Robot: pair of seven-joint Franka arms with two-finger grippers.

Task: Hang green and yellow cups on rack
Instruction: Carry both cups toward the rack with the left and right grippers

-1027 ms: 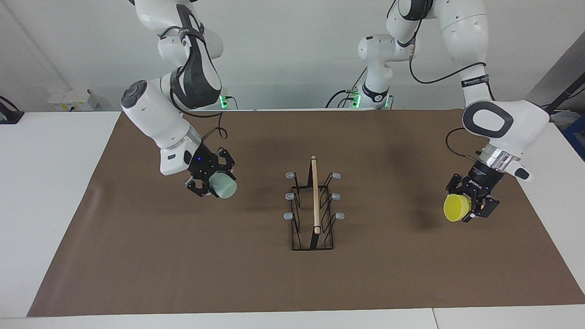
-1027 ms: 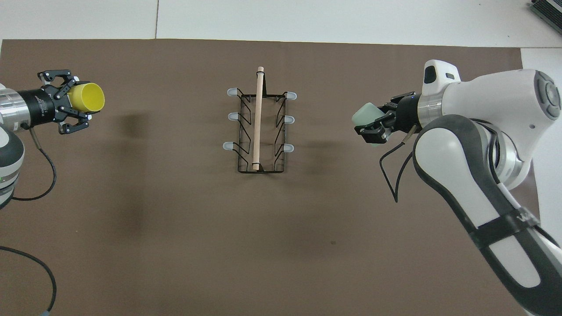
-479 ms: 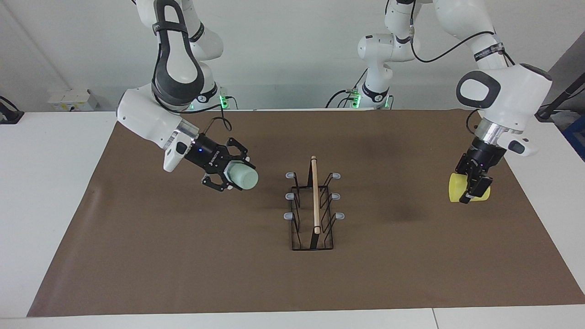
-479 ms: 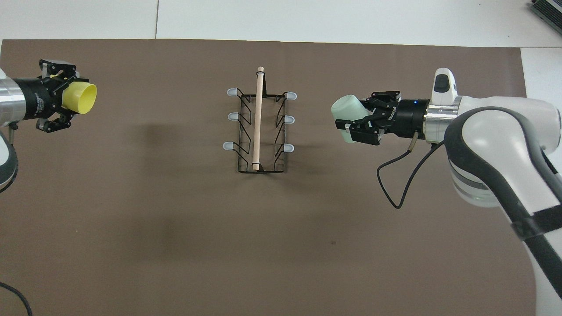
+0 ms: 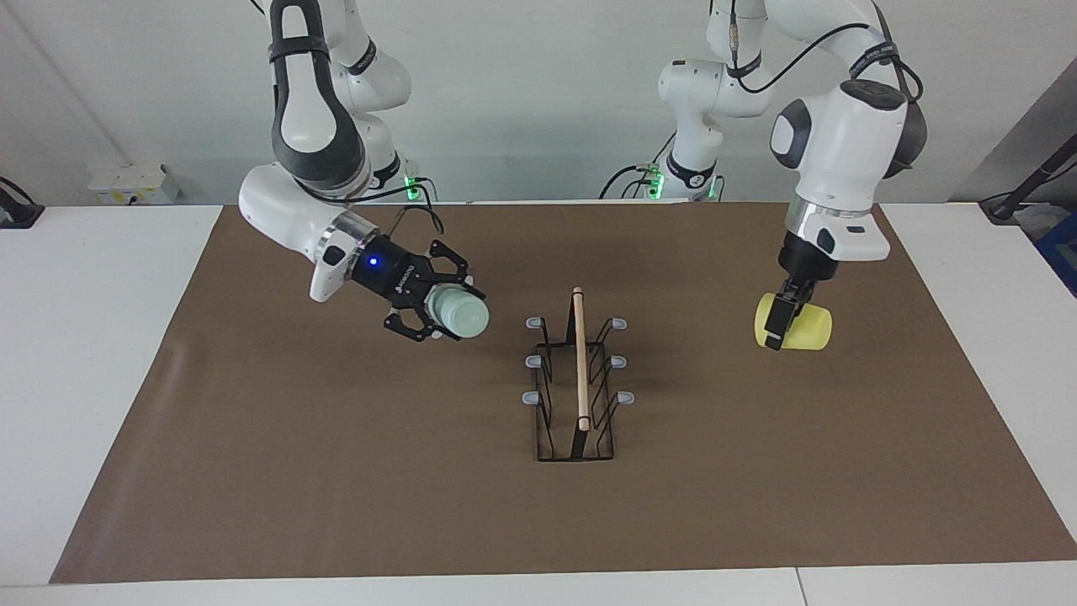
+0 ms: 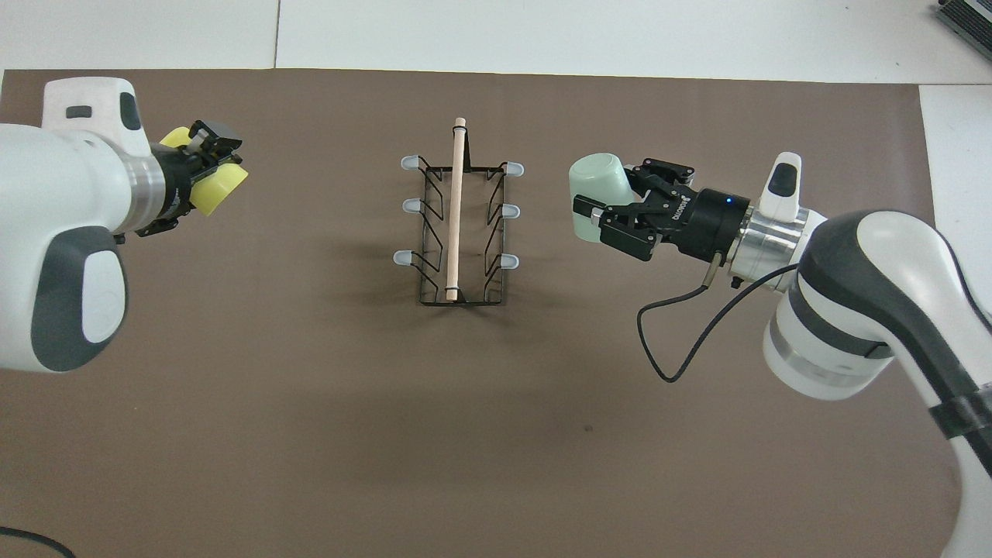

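The black wire rack point(image 5: 580, 362) with a wooden rod on top stands at the middle of the brown mat; it also shows in the overhead view point(image 6: 456, 209). My right gripper point(image 5: 437, 311) is shut on the mint green cup point(image 5: 461, 314), held on its side in the air, base toward the facing camera, toward the right arm's end of the table. In the overhead view the right gripper point(image 6: 612, 217) and green cup point(image 6: 595, 184) are beside the rack's prongs, apart from them. My left gripper point(image 5: 778, 324) is shut on the yellow cup point(image 5: 803, 328), above the mat toward the left arm's end; the overhead view shows the left gripper point(image 6: 208, 163) and the cup point(image 6: 215, 190).
A brown mat point(image 5: 336, 471) covers most of the white table point(image 5: 84, 379). Six grey-tipped prongs stick out from the rack, three per side. A black cable point(image 6: 682, 341) loops from the right arm's wrist over the mat.
Both arms have moved toward the rack with their cups. The right gripper carried the green cup closer to the prongs. The left gripper turned and brought the yellow cup inward and nearer the robots.
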